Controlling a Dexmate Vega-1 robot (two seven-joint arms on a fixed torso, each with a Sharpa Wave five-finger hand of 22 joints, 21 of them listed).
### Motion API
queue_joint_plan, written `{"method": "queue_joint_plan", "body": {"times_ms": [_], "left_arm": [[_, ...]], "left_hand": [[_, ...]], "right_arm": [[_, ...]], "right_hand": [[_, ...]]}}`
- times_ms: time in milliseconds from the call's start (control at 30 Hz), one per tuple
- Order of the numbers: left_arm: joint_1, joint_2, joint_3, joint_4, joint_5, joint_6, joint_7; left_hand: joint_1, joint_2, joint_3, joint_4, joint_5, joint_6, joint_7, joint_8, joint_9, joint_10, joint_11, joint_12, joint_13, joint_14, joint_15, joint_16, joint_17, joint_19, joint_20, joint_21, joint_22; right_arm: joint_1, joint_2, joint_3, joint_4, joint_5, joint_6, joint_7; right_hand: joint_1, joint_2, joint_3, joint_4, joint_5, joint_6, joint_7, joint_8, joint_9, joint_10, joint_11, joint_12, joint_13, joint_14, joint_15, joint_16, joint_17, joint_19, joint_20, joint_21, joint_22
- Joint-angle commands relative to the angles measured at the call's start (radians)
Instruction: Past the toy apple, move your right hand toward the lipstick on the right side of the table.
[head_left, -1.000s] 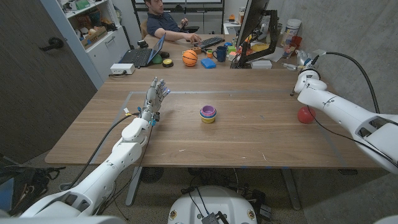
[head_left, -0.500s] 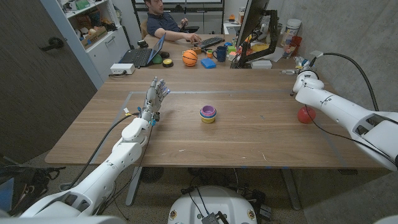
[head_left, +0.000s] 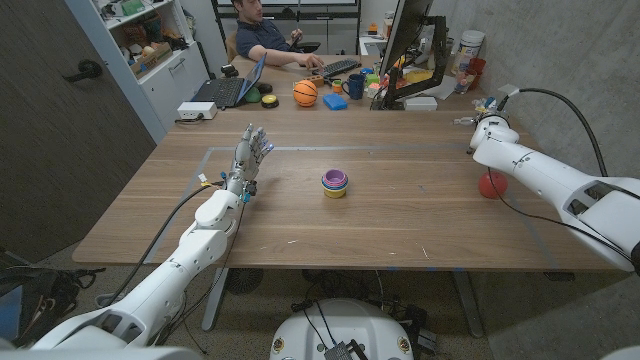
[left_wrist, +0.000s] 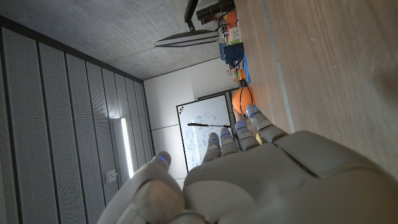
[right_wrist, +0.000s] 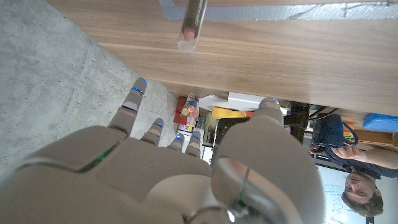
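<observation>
Reaching along the desk's (head_left: 400, 215) right edge in the head view, the right arm has its wrist past the apple (head_left: 489, 184), which sits partly behind the forearm; the hand itself is too small there to read. The left hand (head_left: 252, 152) stands upright near the desk's left side, fingers apart, holding nothing, well away from the stacked cups (head_left: 334, 183) at the middle. From the left wrist view, that hand (left_wrist: 249, 174) shows loosely spread fingers and an empty grasp, with an orange ball (left_wrist: 242, 99) beyond it. From the right wrist view, the right hand (right_wrist: 186, 168) is open and empty, fingers (right_wrist: 134, 99) spread, and the lipstick (right_wrist: 193, 22) lies on the desk just ahead, beside a strip of tape. To do this well, I'd keep the hand open and clear of the wood, centring the lipstick between thumb and fingers without nudging it.
</observation>
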Motion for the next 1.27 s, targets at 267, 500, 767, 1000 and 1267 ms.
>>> {"method": "queue_joint_plan", "body": {"times_ms": [267,500,767,1000,1267], "left_arm": [[0.013,0.008,-0.001,-0.020,0.005,-0.003,0.000],[0.023,0.011,-0.002,-0.033,0.005,-0.004,0.004],[0.033,0.014,-0.004,-0.045,0.007,-0.008,0.009],[0.041,0.018,-0.006,-0.053,0.005,-0.010,0.007],[0.048,0.023,-0.007,-0.062,0.003,-0.011,0.004]], "left_hand": [[-0.003,0.013,-0.001,0.000,0.009,-0.007,0.001,0.003,0.003,0.000,-0.007,0.003,0.004,-0.005,-0.003,0.002,0.002,0.014,0.001,-0.008,0.002],[-0.003,0.012,-0.003,0.000,0.009,-0.006,0.001,0.004,0.003,0.000,-0.006,0.003,0.004,-0.005,-0.004,0.001,0.002,0.015,0.001,-0.010,0.002],[-0.003,0.012,-0.005,-0.001,0.010,-0.005,0.001,0.004,0.003,-0.001,-0.006,0.003,0.003,-0.004,-0.004,0.002,0.002,0.017,-0.001,-0.013,0.002],[-0.004,0.011,-0.007,0.000,0.011,-0.006,-0.001,0.004,0.003,0.000,-0.006,0.003,0.003,-0.004,-0.004,0.002,0.002,0.018,0.001,-0.015,0.002],[-0.004,0.011,-0.008,0.000,0.012,-0.006,-0.002,0.004,0.003,-0.001,-0.006,0.002,0.003,-0.005,-0.004,0.001,0.002,0.018,0.002,-0.017,0.002]], "right_arm": [[-0.001,-0.008,-0.018,0.016,0.034,-0.012,0.038],[-0.016,-0.022,-0.008,-0.014,0.040,-0.022,0.024],[-0.028,-0.037,0.001,-0.046,0.042,-0.025,0.021],[-0.040,-0.050,0.006,-0.080,0.042,-0.036,0.025],[-0.061,-0.063,0.021,-0.118,0.052,-0.057,0.026]], "right_hand": [[0.059,0.042,-0.012,-0.006,0.018,0.016,0.001,0.000,0.000,-0.014,-0.010,0.003,0.001,0.026,-0.020,0.002,0.002,0.063,-0.006,-0.032,0.002],[0.075,0.054,-0.020,-0.008,0.022,0.037,0.001,0.003,0.000,0.001,-0.011,0.006,0.002,0.038,-0.032,0.001,0.002,0.077,-0.006,-0.054,0.002],[0.078,0.061,-0.028,-0.005,0.023,0.047,0.001,0.003,0.000,0.010,-0.011,0.006,0.002,0.045,-0.037,0.000,0.003,0.082,-0.007,-0.070,0.002],[0.080,0.065,-0.035,-0.003,0.023,0.050,0.001,0.001,-0.001,0.014,-0.011,0.005,0.001,0.046,-0.041,-0.002,0.003,0.090,-0.013,-0.080,0.003],[0.079,0.070,-0.040,0.000,0.024,0.052,0.001,0.000,-0.001,0.019,-0.011,0.005,0.002,0.046,-0.043,-0.003,0.003,0.093,-0.015,-0.090,0.003]]}}
